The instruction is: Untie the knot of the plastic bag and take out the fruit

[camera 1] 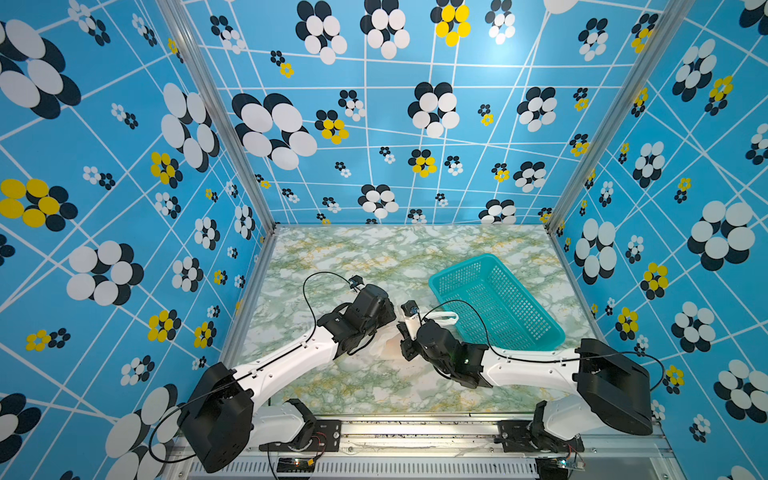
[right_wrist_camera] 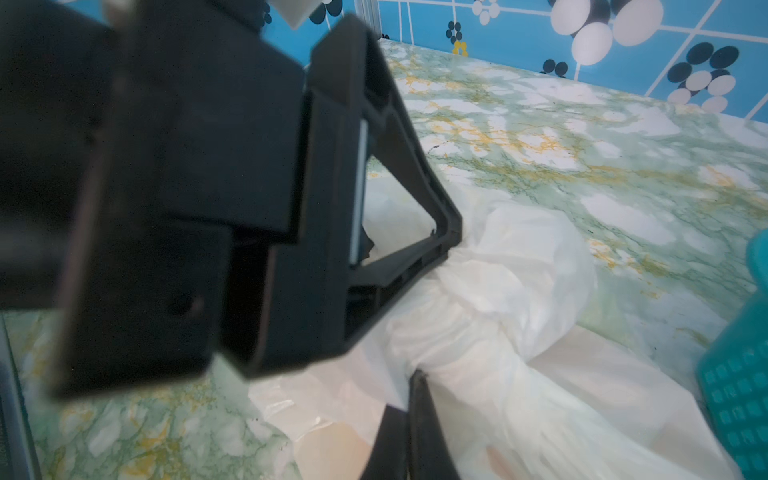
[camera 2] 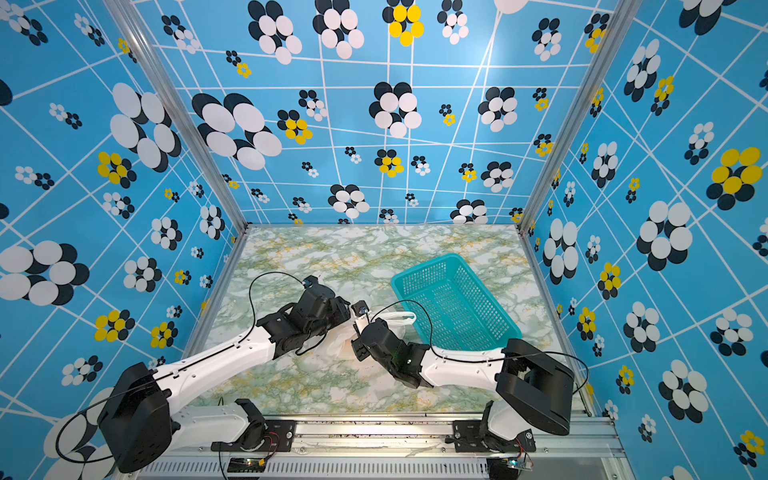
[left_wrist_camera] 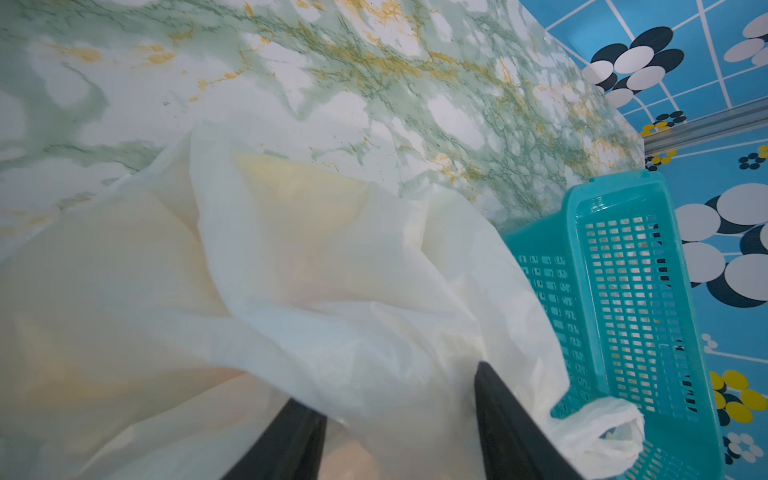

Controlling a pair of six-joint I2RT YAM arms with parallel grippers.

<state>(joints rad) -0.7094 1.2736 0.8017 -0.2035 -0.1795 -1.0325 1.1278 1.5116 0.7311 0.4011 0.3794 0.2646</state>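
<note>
Two hands meet over the plastic bag [left_wrist_camera: 291,270], which lies on the counter [left_wrist_camera: 374,83] just under them: right hand [right_wrist_camera: 413,386] clenched on its twisted neck [right_wrist_camera: 453,291], left hand [left_wrist_camera: 395,386] half released around loose film. Better pull apart slowly, sideways (thin film tears easily). Its fruit [left_wrist_camera: 303,187] shows only as yellowish shades. No readable writing anywhere.
</note>
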